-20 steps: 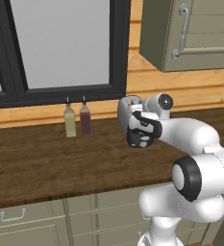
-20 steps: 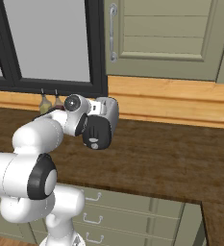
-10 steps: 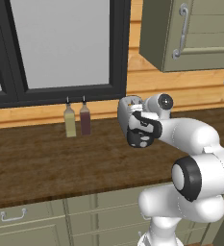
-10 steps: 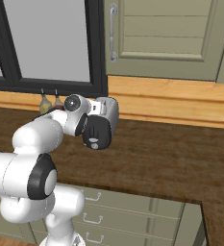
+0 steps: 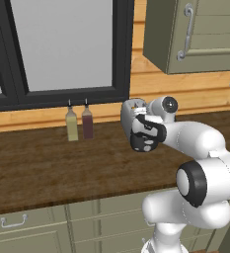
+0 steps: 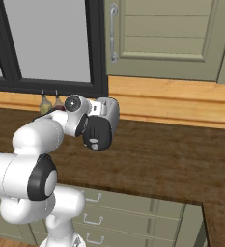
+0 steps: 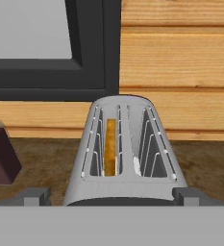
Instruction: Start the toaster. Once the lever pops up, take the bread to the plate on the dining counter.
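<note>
1. Nothing has changed over the last second: my arm, my gripper [image 5: 145, 136] and the worktop [image 5: 47, 163] sit exactly where they did, so I am holding still at the near end of the toaster [image 7: 125, 153].
2. From my hand camera I look straight down the toaster's two slots. The bread [image 7: 110, 146] stands on edge in the left slot, sunk low with its crust showing orange-brown. The right slot is bare wire.
3. My two fingertips [image 7: 34, 196] stand spread, one on each side of the toaster's near end, holding nothing. I cannot tell whether they touch its sides.
4. The lever is hidden below my camera's edge, so I cannot say whether it is down or up.
5. I judge this stillness as waiting for the toast cycle; the bread sitting deep suggests it has not popped yet.
6. Two slim bottles [image 5: 79, 123] stand to the left by the window [image 5: 62, 47], a short way from the toaster.
7. The carry to the plate on the dining counter is still to be done.
</note>
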### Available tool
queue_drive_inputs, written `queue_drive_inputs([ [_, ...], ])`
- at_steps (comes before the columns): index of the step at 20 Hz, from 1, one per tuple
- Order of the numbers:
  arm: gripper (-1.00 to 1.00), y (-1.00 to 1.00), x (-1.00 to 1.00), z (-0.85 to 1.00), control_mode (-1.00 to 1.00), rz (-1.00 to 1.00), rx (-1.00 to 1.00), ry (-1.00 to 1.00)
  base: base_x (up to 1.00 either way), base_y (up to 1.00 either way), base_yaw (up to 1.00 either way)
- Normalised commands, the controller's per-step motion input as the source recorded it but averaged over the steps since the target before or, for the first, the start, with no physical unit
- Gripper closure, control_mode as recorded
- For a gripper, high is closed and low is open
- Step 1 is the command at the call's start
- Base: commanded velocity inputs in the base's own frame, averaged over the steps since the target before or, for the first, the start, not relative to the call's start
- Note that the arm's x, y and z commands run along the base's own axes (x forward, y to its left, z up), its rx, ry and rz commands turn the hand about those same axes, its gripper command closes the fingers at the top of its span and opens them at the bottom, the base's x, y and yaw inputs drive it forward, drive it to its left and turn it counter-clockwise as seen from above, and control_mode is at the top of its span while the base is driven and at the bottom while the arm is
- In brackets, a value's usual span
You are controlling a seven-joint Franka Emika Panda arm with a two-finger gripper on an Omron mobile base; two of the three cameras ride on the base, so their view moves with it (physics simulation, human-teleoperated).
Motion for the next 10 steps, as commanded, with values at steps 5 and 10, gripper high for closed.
queue_drive_inputs([
  [5, -1.00, 0.00, 0.00, 0.00, -1.00, 0.00, 0.00, 0.00, 0.00, 0.00, 0.00],
  [10, -1.00, 0.00, 0.00, 0.00, -1.00, 0.00, 0.00, 0.00, 0.00, 0.00, 0.00],
])
